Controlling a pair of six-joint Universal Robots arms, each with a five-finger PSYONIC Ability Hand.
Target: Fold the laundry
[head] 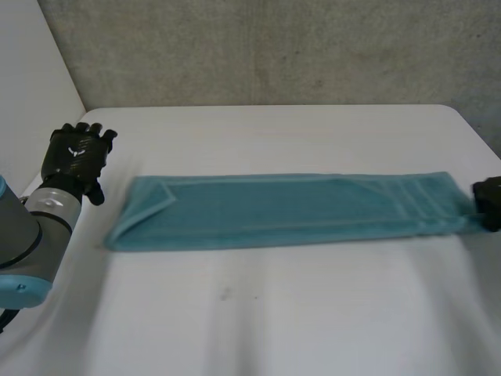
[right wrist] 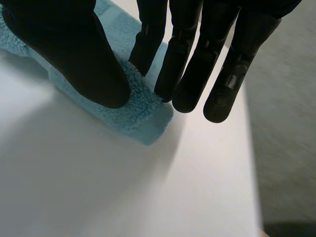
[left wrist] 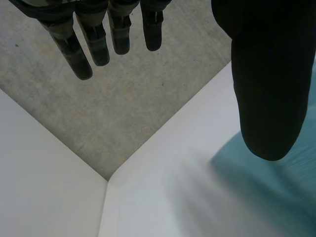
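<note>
Your right hand (right wrist: 74, 49) pinches the right end of the towel (head: 290, 211), thumb against straight fingers, probably ready to carry it across, while your left hand (head: 74, 154) hangs open and empty beside the strip's left end on the table (head: 274, 313).

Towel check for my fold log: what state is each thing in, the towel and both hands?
towel: folded into a long strip, flat on the table, one left corner turned over.
left hand: open, fingers straight, beside the towel's left end, not touching it.
right hand: shut on the towel's right end, pinching it between thumb and fingers.
</note>
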